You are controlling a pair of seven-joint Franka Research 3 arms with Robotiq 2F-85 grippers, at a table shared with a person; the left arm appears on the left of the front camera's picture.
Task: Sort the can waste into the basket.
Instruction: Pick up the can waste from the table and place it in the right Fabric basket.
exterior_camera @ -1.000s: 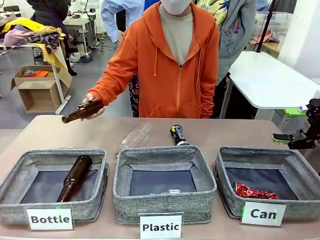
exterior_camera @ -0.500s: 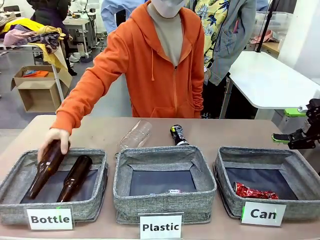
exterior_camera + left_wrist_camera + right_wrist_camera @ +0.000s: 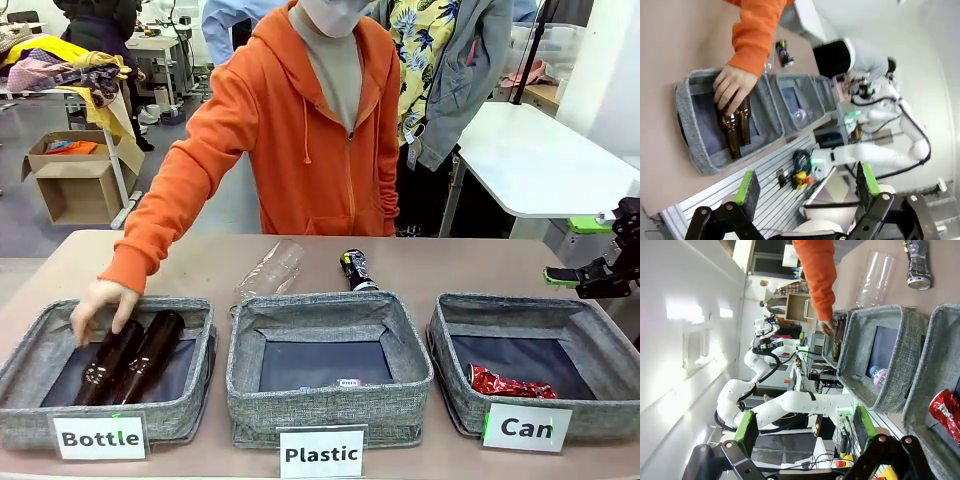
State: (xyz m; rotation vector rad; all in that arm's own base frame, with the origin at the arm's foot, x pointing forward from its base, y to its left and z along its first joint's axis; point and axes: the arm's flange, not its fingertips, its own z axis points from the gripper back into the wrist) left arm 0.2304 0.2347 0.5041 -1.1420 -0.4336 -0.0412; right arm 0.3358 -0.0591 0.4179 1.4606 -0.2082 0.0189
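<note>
One piece of can waste, a crushed red can (image 3: 512, 384) (image 3: 946, 412), lies inside the grey basket (image 3: 600, 418) labelled "Can" at the right. A black can (image 3: 354, 270) (image 3: 784, 53) (image 3: 916, 262) lies on the table behind the middle basket. My right gripper (image 3: 575, 282) (image 3: 805, 432) hovers open at the table's right edge, just behind the Can basket's far corner, holding nothing. High off the table's left end, my left gripper (image 3: 807, 185) is open and empty.
The person's hand (image 3: 100, 300) rests on two brown bottles (image 3: 150, 350) in the "Bottle" basket (image 3: 30, 415) at the left. A clear plastic bottle (image 3: 270, 270) lies on the table behind the "Plastic" basket (image 3: 330, 405). A white table stands at the far right.
The person has lowered a second brown bottle into the Bottle basket, laying it beside the first. My left gripper has moved a little; the right has not.
</note>
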